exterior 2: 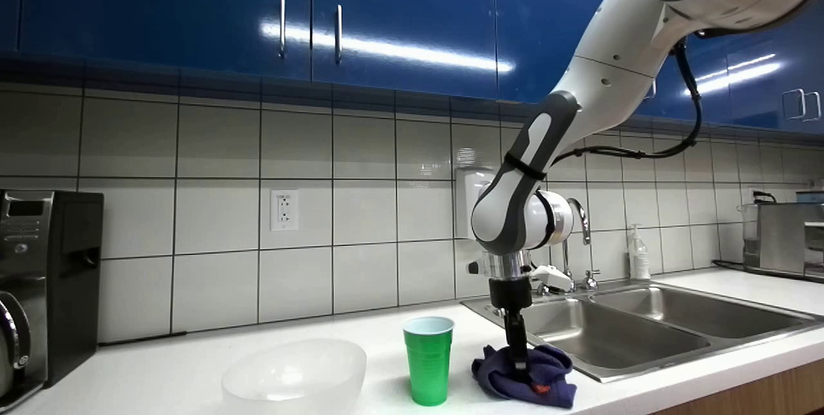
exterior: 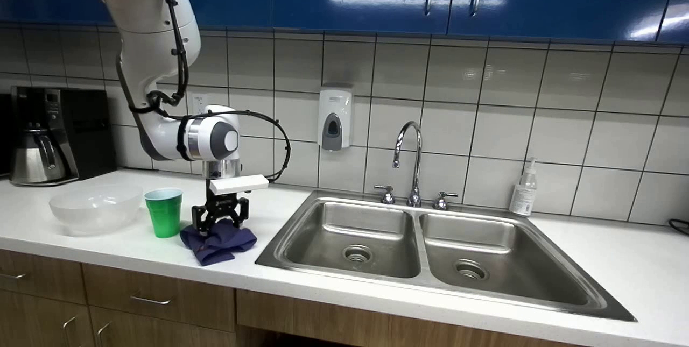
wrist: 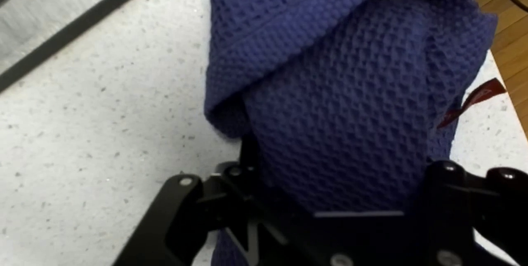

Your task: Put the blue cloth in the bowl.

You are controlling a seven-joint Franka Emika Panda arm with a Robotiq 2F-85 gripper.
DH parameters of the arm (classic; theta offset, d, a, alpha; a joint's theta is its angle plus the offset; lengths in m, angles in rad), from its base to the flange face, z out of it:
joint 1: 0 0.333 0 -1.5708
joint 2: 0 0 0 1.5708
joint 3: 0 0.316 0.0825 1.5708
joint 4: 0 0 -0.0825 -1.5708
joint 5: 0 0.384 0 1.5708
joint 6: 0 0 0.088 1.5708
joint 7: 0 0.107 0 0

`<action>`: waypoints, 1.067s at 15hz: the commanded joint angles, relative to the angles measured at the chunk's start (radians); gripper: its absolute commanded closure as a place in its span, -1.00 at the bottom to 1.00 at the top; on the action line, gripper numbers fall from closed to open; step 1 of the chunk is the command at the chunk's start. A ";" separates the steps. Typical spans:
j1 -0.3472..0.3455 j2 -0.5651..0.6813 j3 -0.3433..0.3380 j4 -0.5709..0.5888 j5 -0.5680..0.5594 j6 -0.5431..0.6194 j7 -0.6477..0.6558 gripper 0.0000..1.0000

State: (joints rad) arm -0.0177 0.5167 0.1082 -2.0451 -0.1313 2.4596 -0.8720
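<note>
Blue cloth (exterior: 219, 243) lies bunched on the counter (exterior: 129, 248) near its front edge, between the green cup (exterior: 164, 212) and the sink (exterior: 273, 255). Judged progress: reach done; grasp, lift, carry past the cup and release into the bowl (exterior: 97, 218), which also sits near that front edge, all left to do. Gripper (exterior: 220, 227) points down onto the cloth, fingers (exterior: 198, 219) set wide apart with bunched cloth between them, no squeeze evident; whether both touch it cannot be told.

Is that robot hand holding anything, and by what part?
Apparently nothing yet: the gripper stands open, straddling a bunched part of the blue cloth.
</note>
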 commanded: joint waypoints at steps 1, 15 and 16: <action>0.007 -0.001 -0.005 0.004 -0.034 0.009 0.024 0.02; -0.015 -0.062 -0.016 0.021 -0.030 0.024 0.033 0.93; -0.020 -0.076 -0.019 0.016 -0.026 0.027 0.034 0.93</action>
State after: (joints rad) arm -0.0192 0.4943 0.0906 -2.0162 -0.1578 2.4846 -0.8604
